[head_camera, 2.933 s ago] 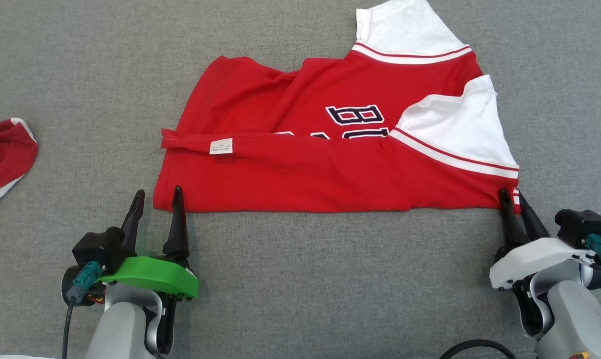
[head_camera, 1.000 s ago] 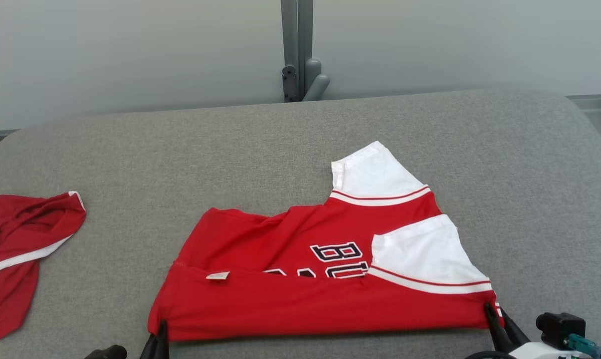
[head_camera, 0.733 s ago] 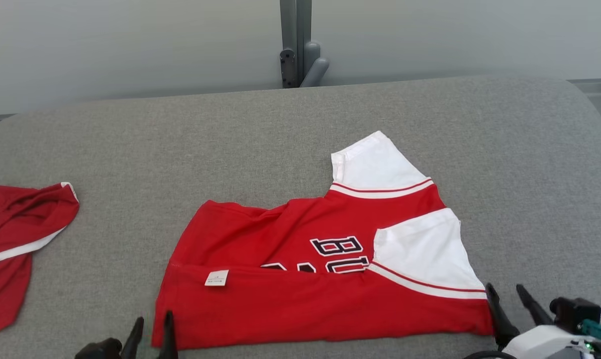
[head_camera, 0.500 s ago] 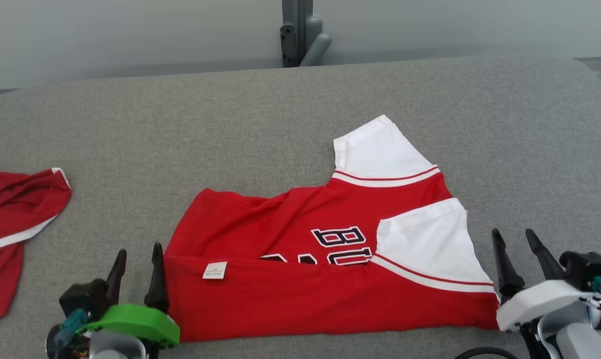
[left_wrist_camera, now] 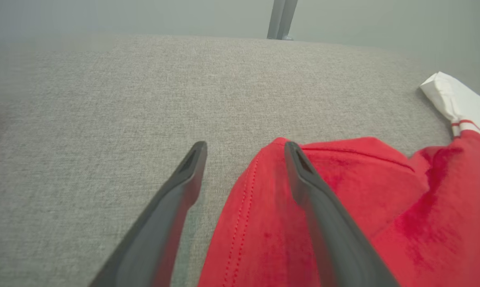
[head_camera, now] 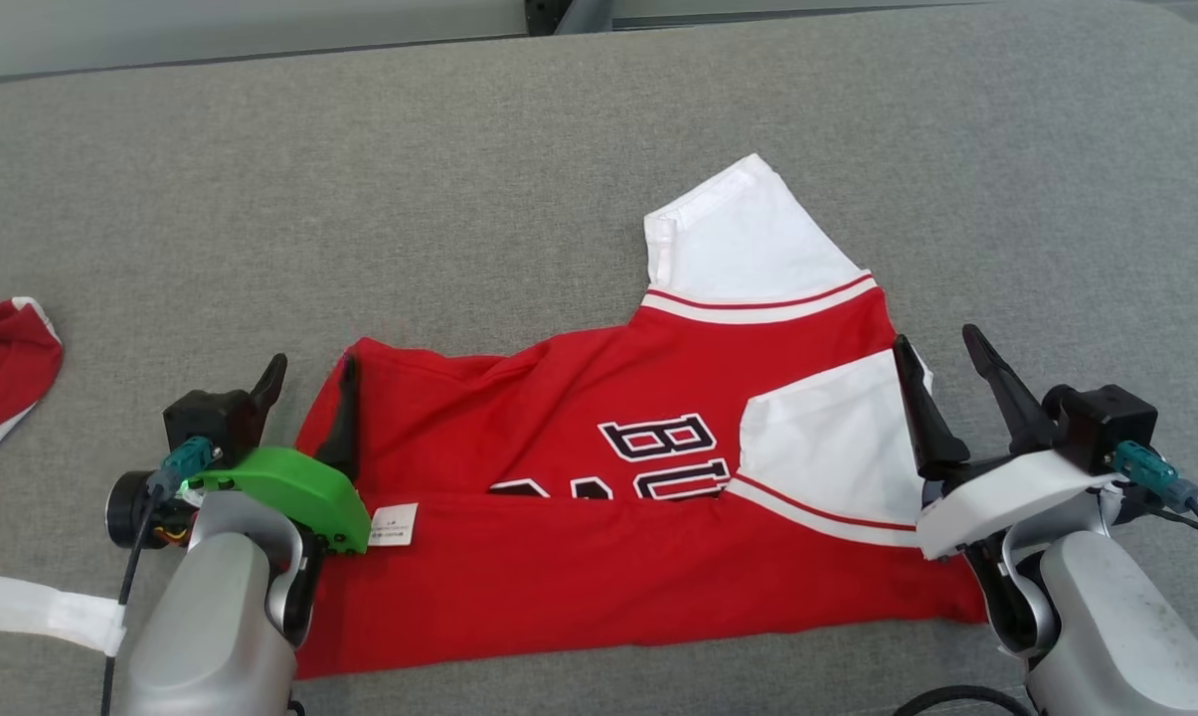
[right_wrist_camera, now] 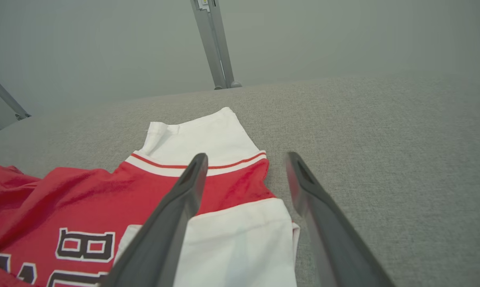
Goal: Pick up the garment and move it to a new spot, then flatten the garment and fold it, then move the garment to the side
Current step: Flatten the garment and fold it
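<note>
red and white jersey (head_camera: pixel 579 557) is lying folded lengthwise on the grey bench (head_camera: pixel 360 199), about mid-bench. left gripper (head_camera: pixel 312 363) is spread wide with nothing in it, sitting at the jersey's left hem corner, one finger over red cloth and the other over bare bench. right gripper (head_camera: pixel 935 338) is spread wide too, empty, straddling the edge of the near white sleeve (head_camera: pixel 837 447). another red garment (head_camera: pixel 2 368) sits way off left.

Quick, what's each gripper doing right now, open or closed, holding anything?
Left gripper: open, holding nothing.
Right gripper: open, holding nothing.
</note>
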Tool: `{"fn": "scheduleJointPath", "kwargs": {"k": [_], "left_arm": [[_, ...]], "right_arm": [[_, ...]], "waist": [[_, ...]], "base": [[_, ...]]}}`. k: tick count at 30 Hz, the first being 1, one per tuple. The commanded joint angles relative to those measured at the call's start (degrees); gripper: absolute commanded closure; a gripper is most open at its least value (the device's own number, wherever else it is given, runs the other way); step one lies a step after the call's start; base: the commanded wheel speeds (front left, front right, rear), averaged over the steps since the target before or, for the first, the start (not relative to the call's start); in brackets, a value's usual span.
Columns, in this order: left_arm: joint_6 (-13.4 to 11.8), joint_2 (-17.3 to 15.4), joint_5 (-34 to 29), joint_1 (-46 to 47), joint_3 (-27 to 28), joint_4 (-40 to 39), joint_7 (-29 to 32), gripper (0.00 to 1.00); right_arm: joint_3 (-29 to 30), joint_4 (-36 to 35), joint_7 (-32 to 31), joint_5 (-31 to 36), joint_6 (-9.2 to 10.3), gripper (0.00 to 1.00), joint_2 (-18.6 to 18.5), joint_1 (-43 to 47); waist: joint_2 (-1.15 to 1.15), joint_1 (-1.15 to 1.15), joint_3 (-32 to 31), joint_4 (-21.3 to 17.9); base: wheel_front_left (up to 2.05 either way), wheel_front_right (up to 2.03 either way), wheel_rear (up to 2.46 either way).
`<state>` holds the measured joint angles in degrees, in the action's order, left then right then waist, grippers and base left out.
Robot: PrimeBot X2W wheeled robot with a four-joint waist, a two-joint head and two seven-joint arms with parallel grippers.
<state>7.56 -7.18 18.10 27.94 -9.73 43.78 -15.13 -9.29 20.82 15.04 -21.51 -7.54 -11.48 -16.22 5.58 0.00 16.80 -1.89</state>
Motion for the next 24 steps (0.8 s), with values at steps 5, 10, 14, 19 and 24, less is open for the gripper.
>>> {"fn": "scheduleJointPath", "kwargs": {"k": [5,10,14,19,24], "left_arm": [[-0.1,-1.1,2.2,4.1,-3.3,5.4,0.0,0.0],[-0.1,-2.0,3.5,6.6,-5.7,9.2,0.0,0.13],[-0.1,-1.9,4.1,7.9,-5.5,10.9,0.0,1.0],[-0.1,-0.9,4.8,8.6,-6.7,12.1,0.0,1.0],[-0.2,-0.5,3.6,9.4,-6.2,8.9,0.0,1.0]], "right_arm": [[-0.9,-0.8,0.0,-0.8,0.11,0.0,-0.6,-1.6],[-1.1,-1.2,0.0,-0.5,0.11,0.0,-1.4,-2.1],[-1.6,-1.6,0.0,-0.9,0.11,0.0,-2.1,-3.5],[-1.8,-2.1,0.0,-1.6,0.11,0.0,-3.5,-6.2],[-3.5,-0.7,0.0,-2.8,0.11,0.0,-5.6,-11.6]], "waist": [[0.0,0.0,1.9,-2.1],[0.0,0.0,2.7,-2.6],[0.0,0.0,3.0,-2.6],[0.0,0.0,3.2,-1.4],[0.0,0.0,3.6,0.9]], "base": [[0.0,0.0,0.0],[0.0,0.0,0.0],[0.0,0.0,0.0],[0.0,0.0,0.0],[0.0,0.0,0.0]]}}
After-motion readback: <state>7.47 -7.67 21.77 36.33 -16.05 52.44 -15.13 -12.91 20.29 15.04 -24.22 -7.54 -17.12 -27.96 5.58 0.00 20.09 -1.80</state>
